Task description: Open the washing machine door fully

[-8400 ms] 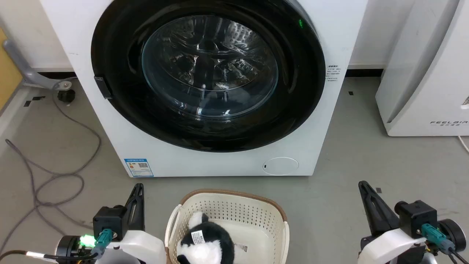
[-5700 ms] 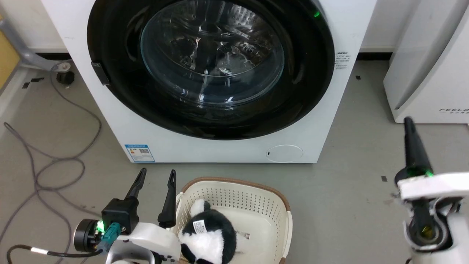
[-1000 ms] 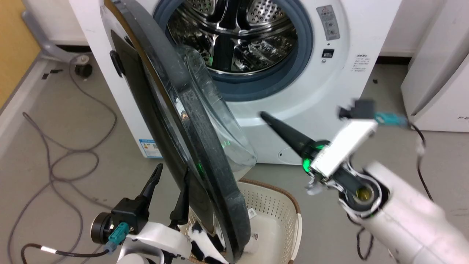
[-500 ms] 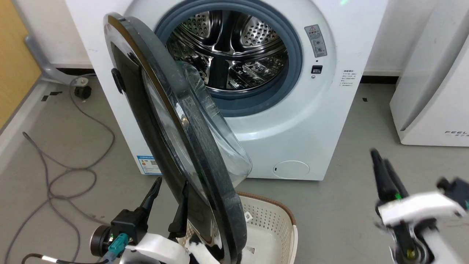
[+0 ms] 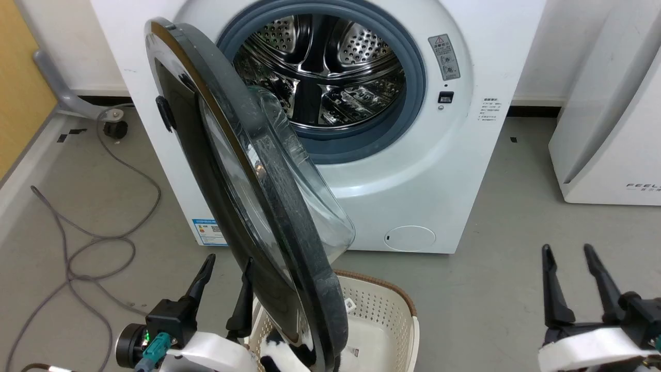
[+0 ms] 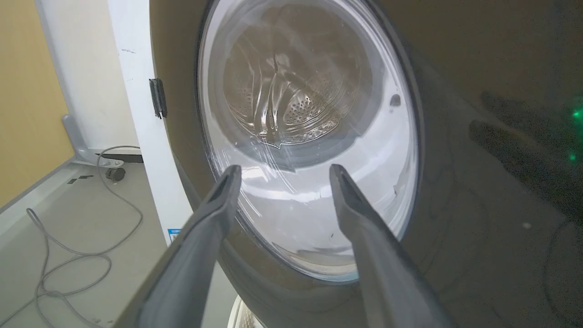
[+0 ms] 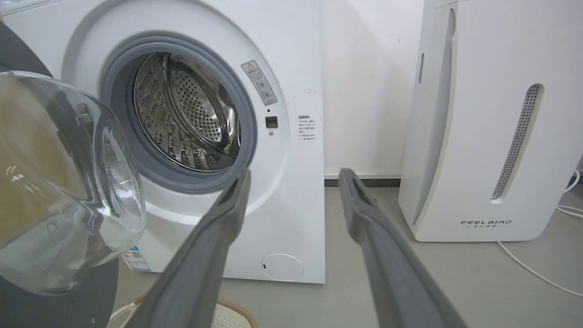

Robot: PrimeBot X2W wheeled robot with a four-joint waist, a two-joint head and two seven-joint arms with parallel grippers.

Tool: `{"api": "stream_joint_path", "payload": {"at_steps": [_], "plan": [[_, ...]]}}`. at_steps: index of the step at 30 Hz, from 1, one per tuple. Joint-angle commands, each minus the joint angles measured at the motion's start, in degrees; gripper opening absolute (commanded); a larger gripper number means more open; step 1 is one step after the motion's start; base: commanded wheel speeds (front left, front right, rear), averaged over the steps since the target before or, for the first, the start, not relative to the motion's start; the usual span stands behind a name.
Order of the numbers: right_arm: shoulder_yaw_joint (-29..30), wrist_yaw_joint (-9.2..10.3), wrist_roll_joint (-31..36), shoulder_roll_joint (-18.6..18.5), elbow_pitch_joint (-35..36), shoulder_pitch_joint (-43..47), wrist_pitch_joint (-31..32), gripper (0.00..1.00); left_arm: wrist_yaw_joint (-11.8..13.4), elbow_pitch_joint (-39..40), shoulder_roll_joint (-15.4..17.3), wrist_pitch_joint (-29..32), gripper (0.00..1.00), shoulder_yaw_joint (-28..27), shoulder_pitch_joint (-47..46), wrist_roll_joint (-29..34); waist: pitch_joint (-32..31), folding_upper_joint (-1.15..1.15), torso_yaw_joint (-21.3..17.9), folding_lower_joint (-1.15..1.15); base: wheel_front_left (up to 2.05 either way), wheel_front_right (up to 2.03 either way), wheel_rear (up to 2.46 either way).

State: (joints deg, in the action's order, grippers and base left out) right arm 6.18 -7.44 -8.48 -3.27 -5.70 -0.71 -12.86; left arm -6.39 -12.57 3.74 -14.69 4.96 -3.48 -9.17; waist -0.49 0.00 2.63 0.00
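At lower left, left end effector (image 5: 230, 258) spread wide, empty, just beside the outer face of the large round glossy black washing machine door (image 5: 279, 217) with bulging clear glass bowl. Unlatched and standing edge-on out from the big white front-loading washing machine (image 5: 413, 170); seemingly partway, more swing to go. At lower right, right end effector (image 5: 567, 249) parted, empty.

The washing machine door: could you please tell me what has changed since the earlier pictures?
The washing machine door, shut at first, has swung out to the robot's left, baring the steel drum. The right gripper, stretched toward the washing machine a second ago, has drawn back low at the right, open. The left gripper stays low and open beside the door; the basket stays below it.
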Motion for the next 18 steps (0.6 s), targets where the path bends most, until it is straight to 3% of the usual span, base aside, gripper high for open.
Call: {"api": "stream_joint_path", "payload": {"at_steps": [1, 6, 16, 17, 18], "plan": [[0.3, -0.05, 1.0, 0.3, 1.2, 1.3, 0.3, 1.00, 0.2, 0.1, 0.3, -0.3, 1.00, -0.1, 0.4, 0.4, 0.0, 0.00, 0.0, 0.00, 0.00, 0.00, 0.00], [0.0, -0.05, 4.3, 0.4, 5.7, 4.8, 3.9, 1.00, 0.3, -0.1, 0.8, -0.3, 1.00, -0.2, 0.5, 0.6, 0.2, 0.00, -0.5, 0.00, 0.00, 0.00, 0.00], [-1.4, -0.05, 7.6, 0.4, 7.1, 7.1, 6.6, 1.00, 0.3, -1.3, 1.3, -0.3, 0.99, -0.1, 0.4, 0.9, 0.8, 0.00, -1.7, 0.00, 0.00, 0.00, 0.00], [-1.5, -0.05, 7.3, 0.4, 7.1, 7.1, 6.6, 1.00, 0.3, -1.5, 1.3, -0.3, 0.29, 0.0, 0.4, 0.8, 0.9, 0.00, -1.8, 0.00, 0.00, 0.00, 0.00], [-1.5, -0.05, 7.5, 0.4, 7.2, 7.0, 6.6, 1.00, 0.3, -1.5, 1.4, -0.3, 0.00, 0.0, 0.3, 0.8, 1.0, 0.00, -1.8, 0.00, 0.00, 0.00, 0.00]]}}
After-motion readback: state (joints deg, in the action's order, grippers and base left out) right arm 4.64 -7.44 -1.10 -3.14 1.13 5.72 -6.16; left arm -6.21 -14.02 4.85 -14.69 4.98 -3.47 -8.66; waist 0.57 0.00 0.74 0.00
